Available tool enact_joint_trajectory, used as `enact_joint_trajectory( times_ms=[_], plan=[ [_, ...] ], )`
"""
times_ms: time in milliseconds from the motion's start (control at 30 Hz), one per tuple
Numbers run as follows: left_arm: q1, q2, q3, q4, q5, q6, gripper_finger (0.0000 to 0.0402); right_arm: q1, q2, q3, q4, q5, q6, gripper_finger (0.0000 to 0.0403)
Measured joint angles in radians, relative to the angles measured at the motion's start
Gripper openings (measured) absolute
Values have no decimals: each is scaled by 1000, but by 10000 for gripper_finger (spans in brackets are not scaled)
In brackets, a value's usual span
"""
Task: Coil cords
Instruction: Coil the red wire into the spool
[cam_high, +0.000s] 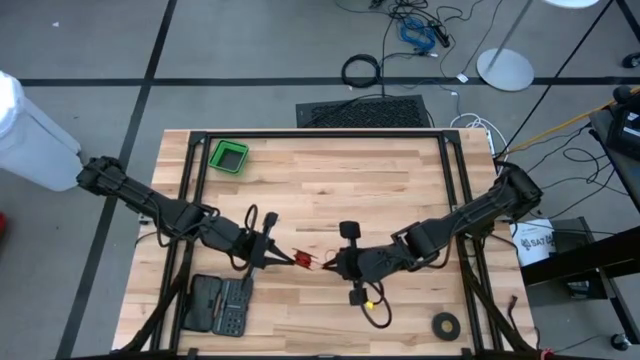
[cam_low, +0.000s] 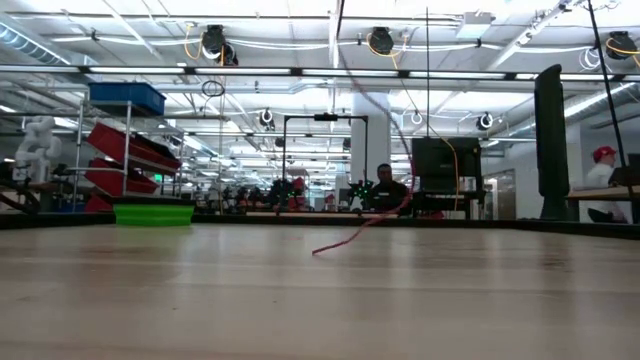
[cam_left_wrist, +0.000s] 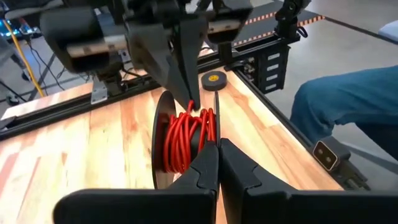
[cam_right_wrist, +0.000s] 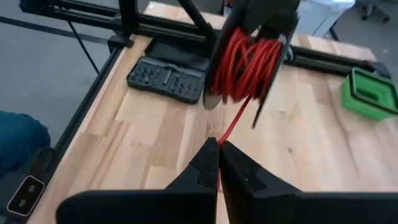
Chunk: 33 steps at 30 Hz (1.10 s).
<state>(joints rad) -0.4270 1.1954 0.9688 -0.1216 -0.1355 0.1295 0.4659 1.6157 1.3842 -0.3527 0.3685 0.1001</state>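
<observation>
Over the table middle in the high view, the left gripper and right gripper nearly meet, the cord a small red bundle between them; green bin far off, tape ring at the near right corner. Low view: a thin red tail droops to the wood. Left wrist view: fingers pressed together just under the red coil on its dark spool. Right wrist view: fingers pressed together, pinching the loose strand hanging from the coil. Cord looks light, limp, springy, likely to unwind; best held by the spool rim or the tail close to the coil. Spool axis roughly level, tail running down toward the right gripper.
</observation>
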Motion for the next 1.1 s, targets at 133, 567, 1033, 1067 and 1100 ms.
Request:
enact_joint_trajectory(
  times_ms=[133, 567, 1033, 1067, 1100],
  plan=[
    [0, 0, 0, 3, 0, -39, 4, -1, -28, 0, 1, 6, -32, 0],
    [2, 5, -13, 0, -6, -194, 4, -50, -48, 0, 15, 0, -180, 0],
    [1, 9, -14, -2, -5, -223, 4, -73, -48, -1, 116, 26, -391, 0],
    [1, 11, -14, 1, -5, -221, 4, -73, -48, -1, 127, 26, -401, 0],
    [1, 12, -14, 1, -5, -221, 4, -74, -48, -1, 135, 26, -408, 0]
  ],
)
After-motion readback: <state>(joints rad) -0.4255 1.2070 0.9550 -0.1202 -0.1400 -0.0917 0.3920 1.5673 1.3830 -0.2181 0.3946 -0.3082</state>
